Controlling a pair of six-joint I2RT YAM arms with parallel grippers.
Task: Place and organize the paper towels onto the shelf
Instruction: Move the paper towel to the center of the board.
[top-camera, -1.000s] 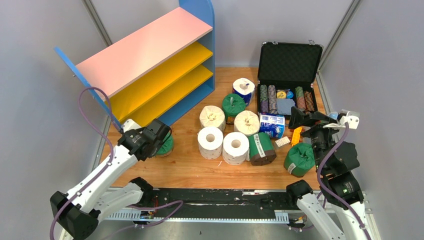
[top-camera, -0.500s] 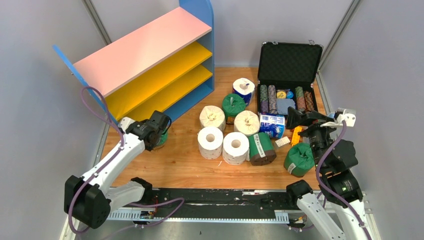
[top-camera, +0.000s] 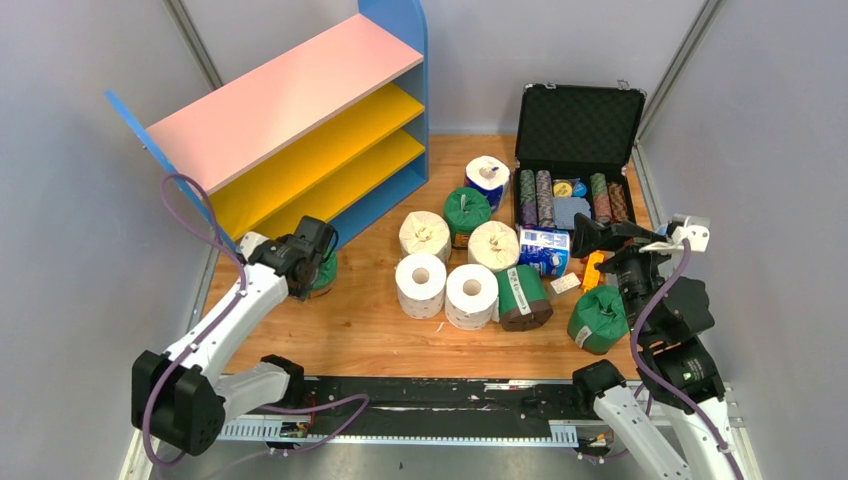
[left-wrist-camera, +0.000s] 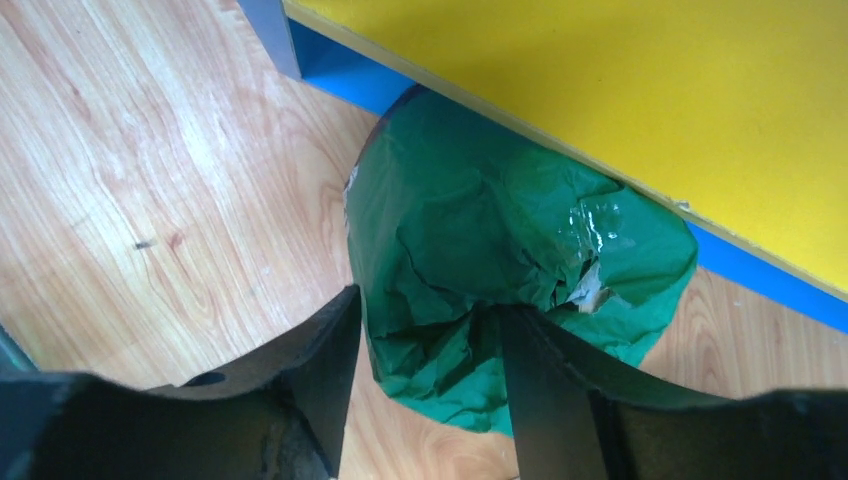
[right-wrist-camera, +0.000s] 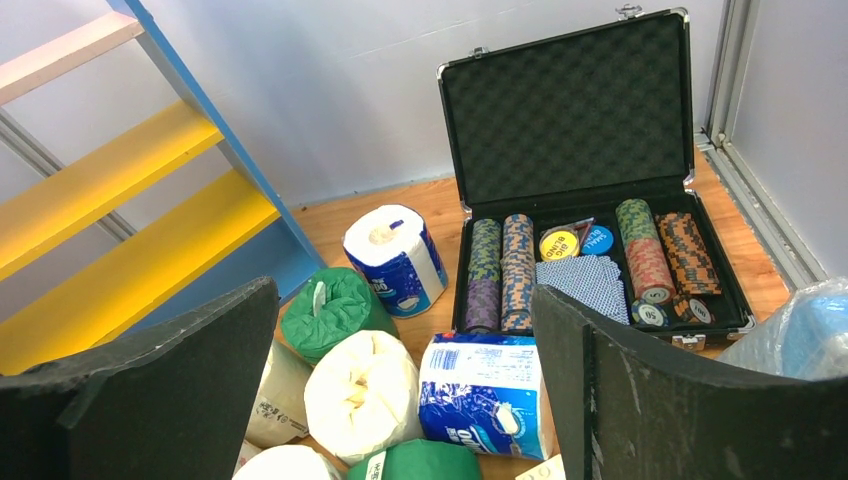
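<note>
Left tool (left-wrist-camera: 425, 385) pinched on crinkled green-wrapped paper roll (left-wrist-camera: 510, 270), roll sits on wooden desk (top-camera: 370, 335) touching the front lower edge of the blue-sided shelf with pink top and yellow boards (top-camera: 290, 130). Right tool (right-wrist-camera: 410, 390) wide open, holding nothing, raised right of the shelf above remaining rolls; open black foam-lined case (right-wrist-camera: 590, 150) beyond it.

You can read "BIG BLIND" on the round yellow button (right-wrist-camera: 558, 244) in the black foam-lined case (right-wrist-camera: 566, 110); other print is too small.
</note>
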